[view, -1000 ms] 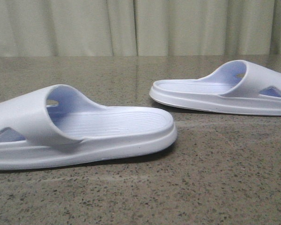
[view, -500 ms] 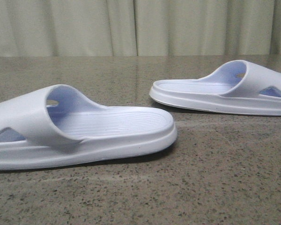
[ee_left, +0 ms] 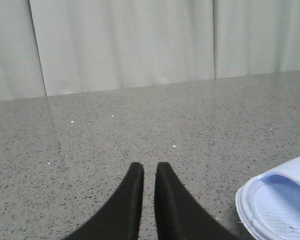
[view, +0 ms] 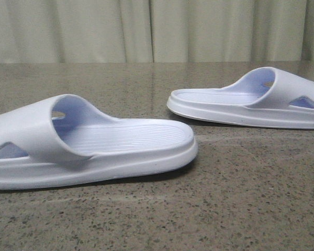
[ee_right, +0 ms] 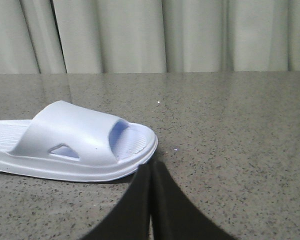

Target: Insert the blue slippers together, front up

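Note:
Two pale blue-white slippers lie sole down on the speckled stone table. The near slipper (view: 89,144) is at the front left, its strap at the left. The far slipper (view: 251,99) is at the right, its strap at the right. No gripper shows in the front view. My left gripper (ee_left: 149,167) is shut with a thin gap and holds nothing; one slipper's rim (ee_left: 277,200) lies beside it, apart. My right gripper (ee_right: 151,165) is shut and empty, its tips just short of the toe end of the other slipper (ee_right: 75,140).
The stone tabletop (view: 240,198) runs back to a pale curtain (view: 157,29) behind its far edge. Nothing else stands on the table in these views.

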{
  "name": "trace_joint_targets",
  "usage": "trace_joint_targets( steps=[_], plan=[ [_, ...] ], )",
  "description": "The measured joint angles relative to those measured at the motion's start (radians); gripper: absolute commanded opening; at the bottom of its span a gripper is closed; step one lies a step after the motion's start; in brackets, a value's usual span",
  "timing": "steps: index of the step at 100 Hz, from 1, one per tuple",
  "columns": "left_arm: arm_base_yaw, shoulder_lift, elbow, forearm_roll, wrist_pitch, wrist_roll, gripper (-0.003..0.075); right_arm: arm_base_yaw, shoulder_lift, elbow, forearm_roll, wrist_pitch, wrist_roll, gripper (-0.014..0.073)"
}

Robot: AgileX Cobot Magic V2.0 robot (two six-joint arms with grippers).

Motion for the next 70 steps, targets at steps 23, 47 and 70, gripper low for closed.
trace_joint_targets(
  steps=[23, 47, 70],
  plan=[
    [0.0, 0.0, 0.0, 0.0, 0.0, 0.0, 0.0016, 0.0, 0.0, 0.0, 0.0, -0.006, 0.0, -0.0107],
    [0.0, 0.0, 0.0, 0.0, -0.041, 0.0, 0.0015, 0.0, 0.0, 0.0, 0.0, -0.05, 0.0, -0.0107],
    [0.0, 0.0, 0.0, -0.093, -0.052, 0.0, 0.0015, 0.0, 0.0, 0.0, 0.0, -0.138, 0.0, -0.0106]
  ],
)
